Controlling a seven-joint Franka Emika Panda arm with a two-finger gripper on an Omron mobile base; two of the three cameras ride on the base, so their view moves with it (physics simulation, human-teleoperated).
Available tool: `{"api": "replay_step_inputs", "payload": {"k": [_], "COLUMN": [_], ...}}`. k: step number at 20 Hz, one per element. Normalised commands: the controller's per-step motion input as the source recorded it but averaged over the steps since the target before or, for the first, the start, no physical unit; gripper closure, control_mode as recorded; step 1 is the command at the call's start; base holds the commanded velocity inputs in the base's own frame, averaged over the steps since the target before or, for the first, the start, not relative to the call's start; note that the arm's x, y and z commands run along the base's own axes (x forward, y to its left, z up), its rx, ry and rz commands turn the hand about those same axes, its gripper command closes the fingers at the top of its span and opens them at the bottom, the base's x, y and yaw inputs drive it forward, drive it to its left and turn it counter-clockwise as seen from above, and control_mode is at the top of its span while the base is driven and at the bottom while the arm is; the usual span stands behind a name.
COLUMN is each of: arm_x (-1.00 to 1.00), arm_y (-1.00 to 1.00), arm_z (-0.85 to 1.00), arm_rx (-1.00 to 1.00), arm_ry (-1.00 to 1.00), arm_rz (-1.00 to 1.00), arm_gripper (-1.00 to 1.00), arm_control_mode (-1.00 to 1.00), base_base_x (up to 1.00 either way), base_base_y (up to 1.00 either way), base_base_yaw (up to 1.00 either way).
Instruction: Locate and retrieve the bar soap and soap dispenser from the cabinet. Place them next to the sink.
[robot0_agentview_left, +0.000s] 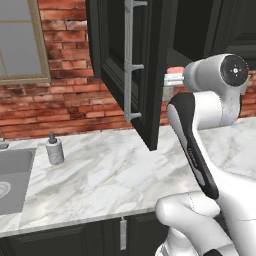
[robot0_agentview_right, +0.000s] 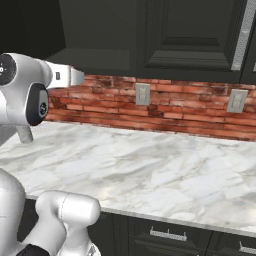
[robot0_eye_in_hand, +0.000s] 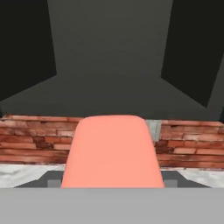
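Gripper (robot0_agentview_left: 171, 79) sits up at the mouth of the open cabinet (robot0_agentview_left: 145, 65), just below its shelf edge, with the salmon-pink bar soap (robot0_eye_in_hand: 113, 151) looming large in the hand view and a sliver of pink showing at the hand in the left base view; the block looks pinched between the fingers, though the fingertips themselves are hidden behind it, so I cannot tell for certain how they stand. The soap dispenser (robot0_agentview_left: 54, 148) already stands on the marble counter (robot0_agentview_left: 115, 175) just beside the sink (robot0_agentview_left: 15, 175). To do this step well, draw the soap straight back out of the cabinet, clear of the open door and its long handle, then swing left and down toward the dispenser. The sink is cut off at the frame edge, and the cabinet interior is too dark to read.
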Motion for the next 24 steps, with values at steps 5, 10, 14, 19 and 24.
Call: {"api": "replay_step_inputs", "payload": {"k": [5, 10, 14, 19, 24], "arm_x": [-0.86, -0.54, -0.11, 0.0, 0.05], "arm_y": [-0.07, -0.08, -0.11, 0.0, 0.0], "arm_z": [0.0, -0.08, -0.42, -0.6, -0.55], "arm_rx": [0.0, 0.02, 0.08, 0.01, -0.01], "arm_ry": [-0.07, -0.05, -0.03, -0.01, 0.0], "arm_rz": [0.0, -0.03, 0.02, 0.13, 0.16], "arm_gripper": [1.0, 1.0, 1.0, 1.0, 1.0], "arm_control_mode": [-1.0, -1.0, -1.0, -1.0, -1.0], "base_base_x": [0.0, 0.0, 0.0, 0.0, 0.0], "base_base_y": [0.0, 0.0, 0.0, 0.0, 0.0], "base_base_yaw": [0.0, 0.0, 0.0, 0.0, 0.0]}}
